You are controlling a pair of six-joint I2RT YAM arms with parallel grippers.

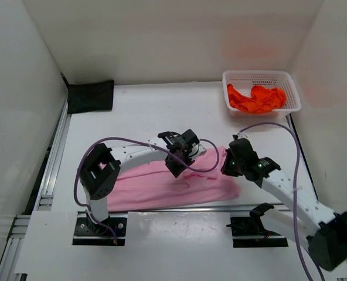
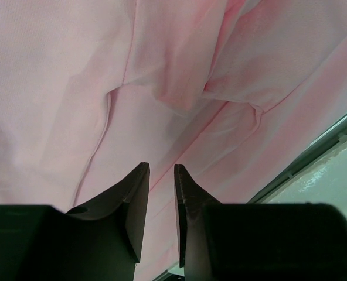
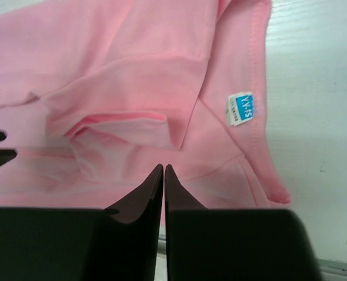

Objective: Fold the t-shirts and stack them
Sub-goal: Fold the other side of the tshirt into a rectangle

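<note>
The light pink t-shirt (image 1: pixel 156 188) lies folded in a long strip across the near part of the table, collar end to the right. My left gripper (image 1: pixel 174 165) hovers over its middle, jaws a little apart with nothing between them (image 2: pixel 162 170), pink cloth (image 2: pixel 56 88) below. My right gripper (image 1: pixel 227 167) hangs over the shirt's right end, fingers together and empty (image 3: pixel 163 168), just short of the collar and its blue label (image 3: pixel 242 109). The orange-red t-shirt (image 1: pixel 257 98) sits crumpled in the basket. The black t-shirt (image 1: pixel 90 95) lies folded at the back left corner.
A white mesh basket (image 1: pixel 261 74) stands at the back right. White walls enclose the table on three sides. A metal rail (image 1: pixel 49 175) runs along the left edge. The table's near edge (image 2: pixel 317 149) is close in front of the pink shirt.
</note>
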